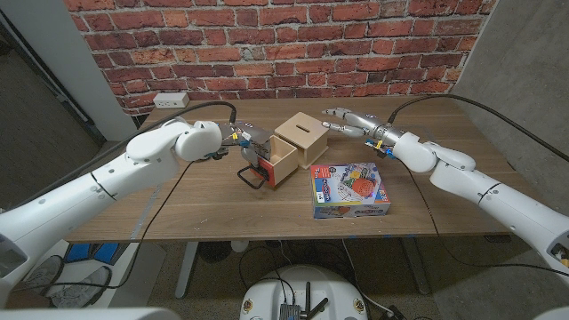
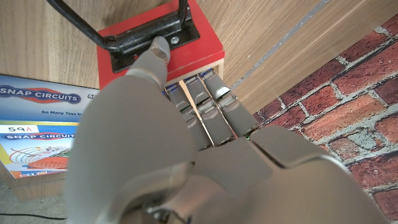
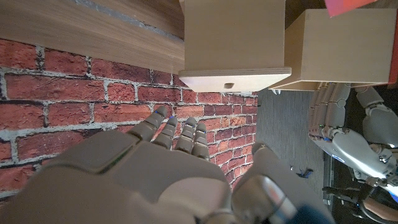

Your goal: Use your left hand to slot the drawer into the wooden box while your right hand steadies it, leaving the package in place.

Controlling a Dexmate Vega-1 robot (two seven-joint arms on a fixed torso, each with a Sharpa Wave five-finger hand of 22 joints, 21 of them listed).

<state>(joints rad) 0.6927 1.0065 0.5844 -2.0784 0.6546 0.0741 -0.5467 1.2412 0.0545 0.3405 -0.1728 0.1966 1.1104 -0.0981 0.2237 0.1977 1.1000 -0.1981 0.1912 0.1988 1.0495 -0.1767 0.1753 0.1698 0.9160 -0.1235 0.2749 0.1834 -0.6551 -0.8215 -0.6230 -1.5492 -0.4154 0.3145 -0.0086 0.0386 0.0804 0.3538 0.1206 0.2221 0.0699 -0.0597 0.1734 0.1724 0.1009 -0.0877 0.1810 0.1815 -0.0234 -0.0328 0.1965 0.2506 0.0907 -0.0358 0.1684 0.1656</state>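
Observation:
The wooden box [image 1: 308,135] with a slot in its lid stands at mid-table; it also shows in the right wrist view [image 3: 233,37]. The drawer [image 1: 276,165] has a red front [image 2: 200,45] and a black handle [image 2: 146,38], and it sits against the box's front-left side. I cannot tell whether its rear end is inside the box. My left hand [image 1: 250,142] grips the drawer, thumb on the red front [image 2: 158,53], fingers along its side. My right hand [image 1: 345,122] hovers with fingers spread just right of the box lid, apart from it [image 3: 168,134].
The Snap Circuits package [image 1: 349,190] lies flat on the table right of the drawer, near the front edge [image 2: 37,134]. A brick wall stands behind the table [image 1: 178,204], and a small white box stands on its back-left corner. Cables run along both arms.

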